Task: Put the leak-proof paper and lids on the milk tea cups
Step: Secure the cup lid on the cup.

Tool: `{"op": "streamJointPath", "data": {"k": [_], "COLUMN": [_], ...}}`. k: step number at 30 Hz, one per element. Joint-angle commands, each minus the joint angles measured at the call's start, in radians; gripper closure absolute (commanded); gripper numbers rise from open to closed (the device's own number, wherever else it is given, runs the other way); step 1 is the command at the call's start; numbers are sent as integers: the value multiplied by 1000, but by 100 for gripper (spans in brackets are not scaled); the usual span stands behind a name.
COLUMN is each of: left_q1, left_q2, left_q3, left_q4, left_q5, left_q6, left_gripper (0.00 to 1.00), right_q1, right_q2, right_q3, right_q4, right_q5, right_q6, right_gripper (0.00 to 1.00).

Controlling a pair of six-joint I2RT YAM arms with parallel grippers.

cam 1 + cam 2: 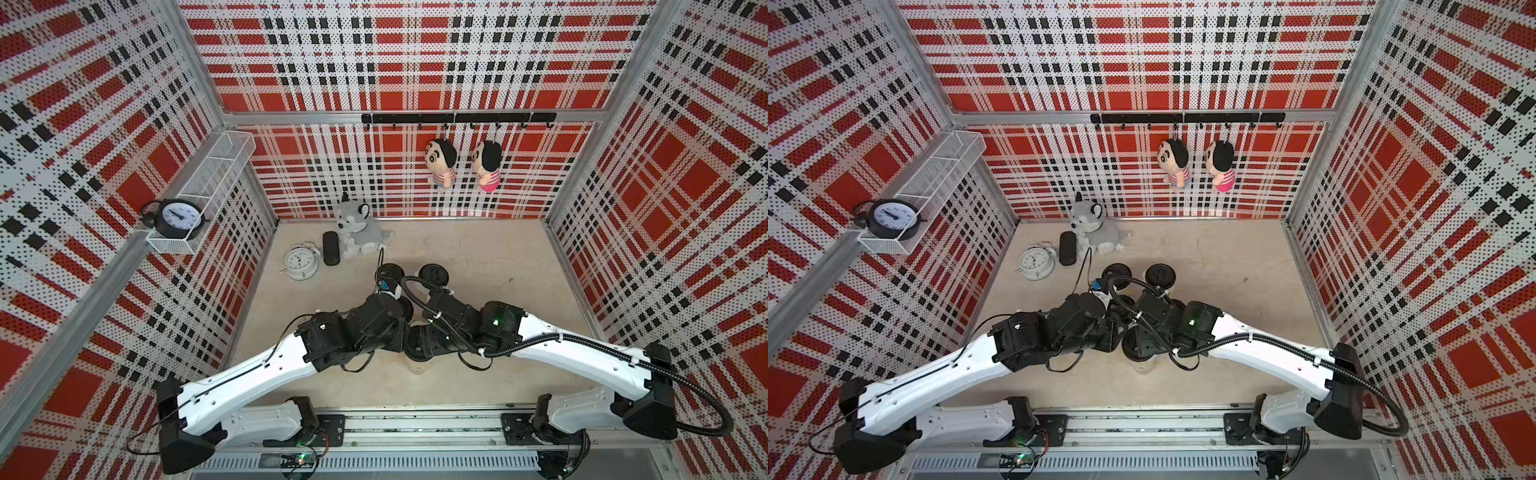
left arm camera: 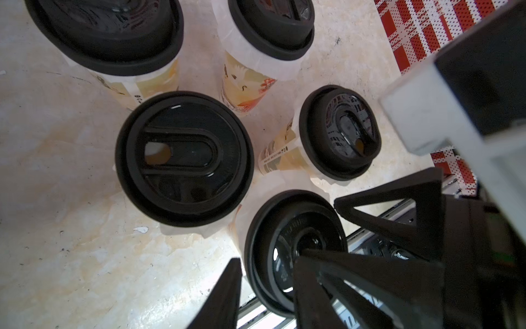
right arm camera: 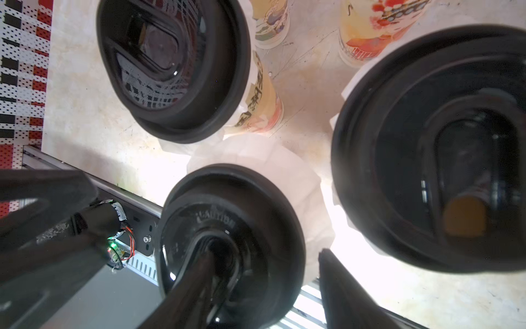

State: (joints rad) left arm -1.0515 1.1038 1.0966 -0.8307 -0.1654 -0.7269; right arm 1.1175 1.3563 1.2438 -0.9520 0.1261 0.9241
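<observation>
All five cups [image 2: 244, 85] are capped, with paper [image 3: 256, 153] trapped under the lids [image 2: 185, 159]. The six-o'clock lid [image 1: 417, 347] is straddled by the left jaws and right jaws, both spread and nothing pinched, probably so it gets pressed home.

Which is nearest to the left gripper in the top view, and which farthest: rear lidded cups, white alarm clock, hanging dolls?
From the left gripper, in a top view:
1. Rear lidded cups, just behind it on the table.
2. White alarm clock, at the table's left rear.
3. Hanging dolls, up on the back wall.
</observation>
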Motion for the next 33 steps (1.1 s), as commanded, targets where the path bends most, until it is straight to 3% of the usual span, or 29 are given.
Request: {"op": "streamJointPath", "data": {"k": [1, 22, 33], "left_q1": [-8, -11, -38], "left_q2": [-18, -10, -71], "left_q3": [-32, -127, -322], "left_q4": [4, 53, 87], "left_q5": [-5, 18, 54], "left_q6": [-15, -40, -144], "left_gripper": [65, 65, 65], "right_q1": [7, 8, 12], "right_q2": [9, 4, 3], "right_q3": [-53, -99, -142], "right_q4": [-82, -82, -60], "right_q5": [6, -11, -31], "right_q6": [19, 30, 41], "right_gripper": [38, 39, 39]}}
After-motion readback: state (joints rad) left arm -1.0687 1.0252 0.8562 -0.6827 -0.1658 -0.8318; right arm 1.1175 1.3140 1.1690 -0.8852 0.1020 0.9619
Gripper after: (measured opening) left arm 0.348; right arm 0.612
